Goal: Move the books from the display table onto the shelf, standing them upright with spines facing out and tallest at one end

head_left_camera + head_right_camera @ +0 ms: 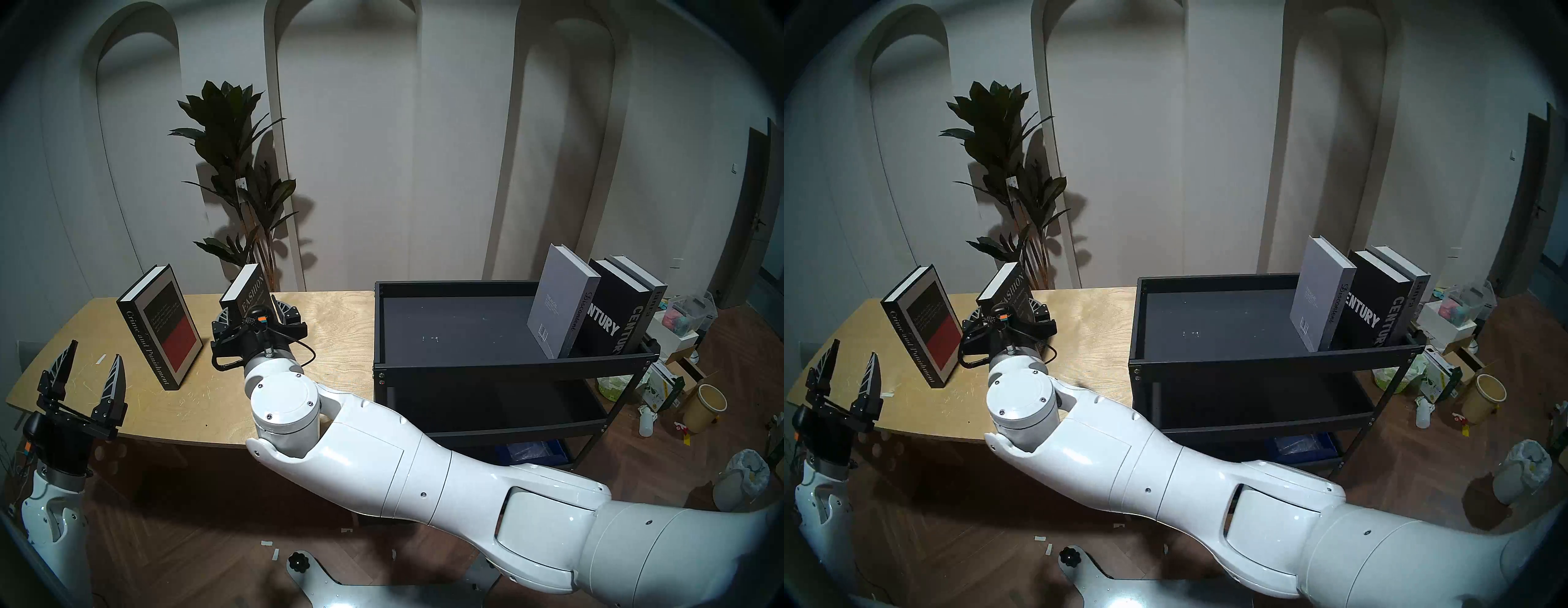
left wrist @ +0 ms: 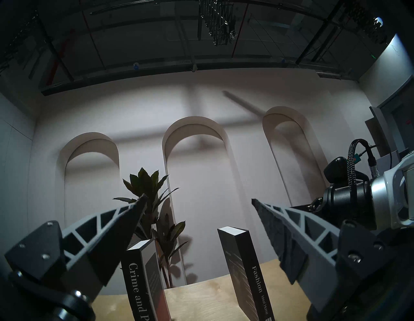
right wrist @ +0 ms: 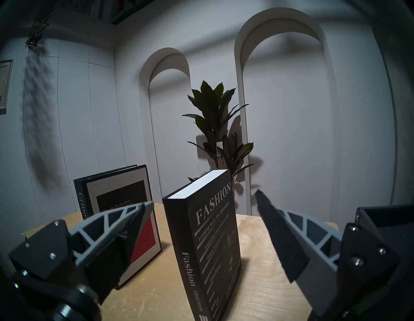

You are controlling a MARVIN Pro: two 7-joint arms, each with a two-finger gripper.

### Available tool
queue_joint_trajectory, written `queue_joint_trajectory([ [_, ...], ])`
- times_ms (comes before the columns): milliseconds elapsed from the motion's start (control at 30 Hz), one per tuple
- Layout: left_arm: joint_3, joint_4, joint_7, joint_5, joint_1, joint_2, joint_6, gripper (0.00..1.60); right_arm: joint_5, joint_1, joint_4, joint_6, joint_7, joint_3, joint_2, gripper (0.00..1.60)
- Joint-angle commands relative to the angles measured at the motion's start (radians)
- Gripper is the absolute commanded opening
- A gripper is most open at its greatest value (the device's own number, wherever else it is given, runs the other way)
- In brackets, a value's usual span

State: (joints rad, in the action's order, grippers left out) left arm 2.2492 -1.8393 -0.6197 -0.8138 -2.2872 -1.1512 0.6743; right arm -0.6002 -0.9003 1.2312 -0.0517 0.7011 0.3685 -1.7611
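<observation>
Plywood table [image 1: 339, 322]: I count two books upright, Crime and Punishment [image 1: 159, 327] and Fashion [image 1: 248, 293]. Beside the table, black cart [image 1: 509, 365]: Discontent [image 1: 562, 301], Century [image 1: 615, 314], one grey book [image 1: 651, 293] standing in its top tray. My right gripper [image 3: 199, 201] gapes around Fashion, empty. My left gripper [image 1: 87, 365] spread wide, empty, at the table's near edge.

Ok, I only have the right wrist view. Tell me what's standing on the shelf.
Observer: Three books stand upright at the right end of the shelf: Discontent, Century, then a grey book.
Operator: Give me their spines.
Observer: All three spines face the robot; Discontent's barcoded back cover faces the bare part of the tray.
Operator: Now report the left gripper.
Observer: The left gripper is open and holds nothing, at the near left corner of the display table.
</observation>
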Motion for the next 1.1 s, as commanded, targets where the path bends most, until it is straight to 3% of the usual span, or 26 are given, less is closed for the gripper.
queue_joint_trajectory([
  [0,0.021,-0.018,-0.008,-0.007,-0.009,0.001,0.007,1.60,-0.002,0.033,-0.062,-0.069,0.044,-0.005,-0.126,1.60],
  [67,0.022,-0.019,-0.010,-0.008,-0.010,0.001,0.007,1.60,-0.005,0.038,-0.062,-0.077,0.045,-0.013,-0.118,1.60],
  [533,0.041,-0.021,-0.037,-0.027,-0.028,-0.011,0.007,1.60,-0.019,0.104,-0.282,-0.158,0.080,-0.018,-0.242,1.60],
  [700,0.046,-0.020,-0.047,-0.035,-0.031,-0.014,0.007,1.60,-0.039,0.127,-0.343,-0.179,0.063,-0.039,-0.246,1.60],
  [1067,0.052,-0.008,-0.059,-0.048,-0.028,-0.014,0.004,1.60,-0.083,0.180,-0.387,-0.199,0.028,-0.070,-0.246,1.60],
])
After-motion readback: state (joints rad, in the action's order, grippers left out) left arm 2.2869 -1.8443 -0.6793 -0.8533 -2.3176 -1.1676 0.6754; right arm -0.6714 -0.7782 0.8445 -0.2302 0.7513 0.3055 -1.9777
